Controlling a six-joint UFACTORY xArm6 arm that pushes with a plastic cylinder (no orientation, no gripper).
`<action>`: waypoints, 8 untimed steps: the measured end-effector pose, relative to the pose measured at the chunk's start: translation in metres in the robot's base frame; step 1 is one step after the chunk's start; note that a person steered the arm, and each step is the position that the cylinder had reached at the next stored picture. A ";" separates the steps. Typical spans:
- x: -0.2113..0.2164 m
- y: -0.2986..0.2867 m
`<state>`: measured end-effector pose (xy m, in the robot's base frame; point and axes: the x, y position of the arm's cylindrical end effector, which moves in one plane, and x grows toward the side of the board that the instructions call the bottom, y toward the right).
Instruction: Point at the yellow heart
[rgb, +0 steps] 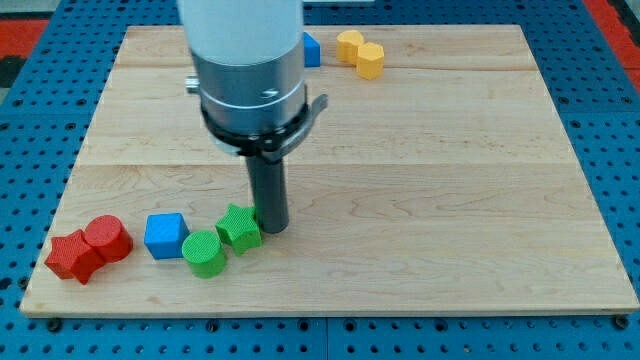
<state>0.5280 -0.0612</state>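
Two yellow blocks sit at the view's top, right of the arm: one (349, 44) with a rounded lobed outline, possibly the heart, and a yellow hexagon (371, 60) touching its lower right. My tip (272, 229) rests on the board at the lower middle, touching the right side of a green star block (240, 226). The tip is far below and left of the yellow blocks.
A green cylinder (204, 252) sits at the green star's lower left. A blue cube (165, 235), a red cylinder (107, 238) and a red star (72, 256) line the lower left. A blue block (311, 49) shows partly behind the arm. The wooden board (450, 200) lies on blue pegboard.
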 end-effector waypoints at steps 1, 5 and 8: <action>0.013 -0.028; -0.115 0.038; -0.203 0.142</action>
<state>0.3245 0.0811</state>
